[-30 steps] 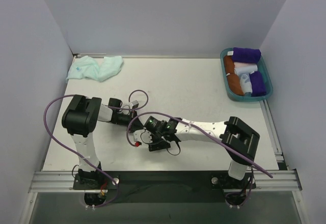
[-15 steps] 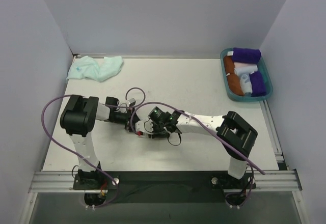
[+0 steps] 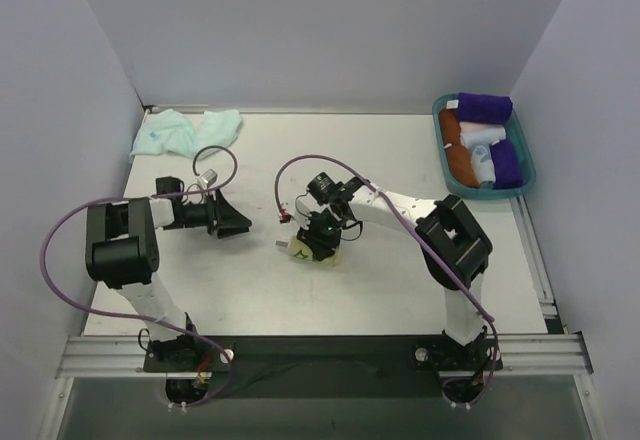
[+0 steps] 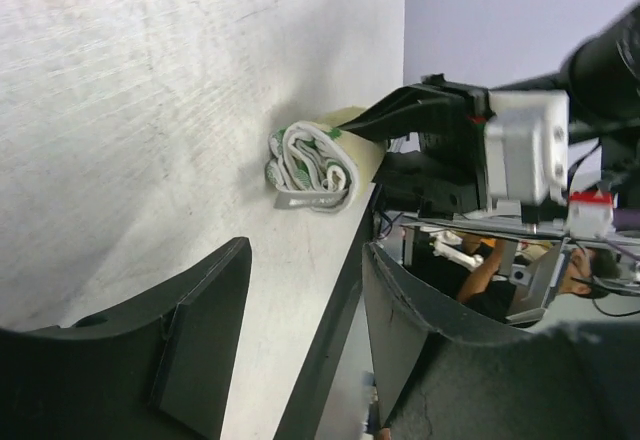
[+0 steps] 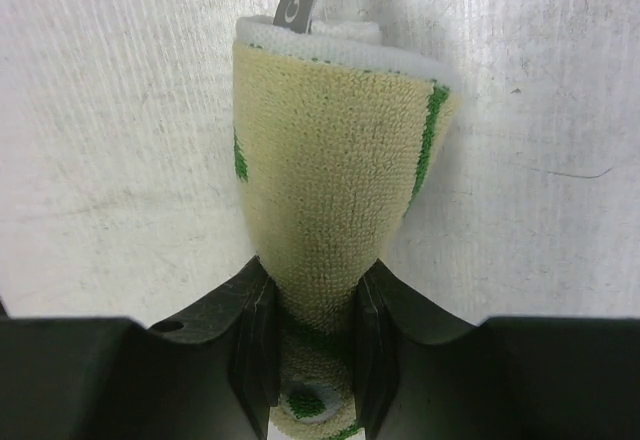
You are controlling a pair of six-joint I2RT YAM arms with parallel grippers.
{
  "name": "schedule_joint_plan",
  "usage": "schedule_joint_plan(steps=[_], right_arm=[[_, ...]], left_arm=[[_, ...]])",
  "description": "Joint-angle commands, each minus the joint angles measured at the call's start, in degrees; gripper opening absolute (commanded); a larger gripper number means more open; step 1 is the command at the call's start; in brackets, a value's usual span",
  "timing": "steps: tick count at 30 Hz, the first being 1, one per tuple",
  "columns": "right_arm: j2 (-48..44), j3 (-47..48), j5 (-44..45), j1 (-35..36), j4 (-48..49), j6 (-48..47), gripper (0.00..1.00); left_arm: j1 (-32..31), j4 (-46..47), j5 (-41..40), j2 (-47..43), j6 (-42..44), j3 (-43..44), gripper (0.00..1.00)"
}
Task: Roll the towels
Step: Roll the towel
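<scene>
The pale yellow towel with green marks [image 5: 335, 160] is a tight roll on the table, its grey label sticking out at the far end. My right gripper [image 5: 312, 300] is shut on the roll's near end, both pads pressed into the cloth. From above, the roll [image 3: 302, 251] peeks out under the right gripper [image 3: 318, 240] at mid-table. My left gripper [image 3: 240, 225] stands open and empty a short way left of the roll [image 4: 312, 165]. In its wrist view the left gripper [image 4: 305, 260] has the roll a little way beyond the fingers. The mint-aqua towel [image 3: 186, 132] lies crumpled at the back left corner.
A teal bin [image 3: 447, 165] at the back right holds purple, orange and white rolls. Purple cables loop over both arms. Side walls close in the table on the left and right; its near edge runs along the metal rail.
My left gripper opened, let go of the roll and drew back to the left. My right gripper closed on the yellow roll as the right arm swung round over it.
</scene>
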Motion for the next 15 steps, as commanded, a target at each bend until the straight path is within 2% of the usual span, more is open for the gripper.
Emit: schedule_joint_plan(steps=[1, 3, 4, 5, 7, 8, 12, 15], right_arm=[[4.9, 1.3, -10.5, -3.7, -10.1, 7.0, 0.00], [5.5, 1.9, -13.4, -5.7, -10.6, 9.0, 0.00], [5.8, 2.3, -15.5, -7.1, -10.7, 10.5, 0.00], [6.0, 2.4, -16.2, -7.6, -10.8, 10.9, 0.00], [6.2, 2.5, -17.1, -8.3, -10.9, 11.5, 0.00], [6.3, 2.7, -17.5, -8.8, -10.9, 11.8, 0.00], [7.9, 3.2, -17.8, -8.8, -11.7, 11.5, 0.00], [8.9, 4.0, -18.2, -8.6, -12.4, 11.1, 0.00]], left_arm=[[0.8, -7.2, 2.4, -6.1, 9.4, 1.9, 0.59], [1.0, -9.4, 2.0, -9.1, 15.7, 2.5, 0.59], [1.0, -13.4, 1.9, -10.2, 19.0, 3.1, 0.59], [1.1, -16.0, 1.5, -11.0, 26.6, 3.6, 0.60], [0.9, -23.0, -0.2, -13.4, 33.7, 5.1, 0.61], [0.9, -26.2, -0.9, -13.9, 43.4, 5.6, 0.62], [-2.4, -40.2, -7.3, -17.9, 65.8, 6.9, 0.63], [-6.2, -41.1, -12.8, -23.9, 77.2, 4.7, 0.63]])
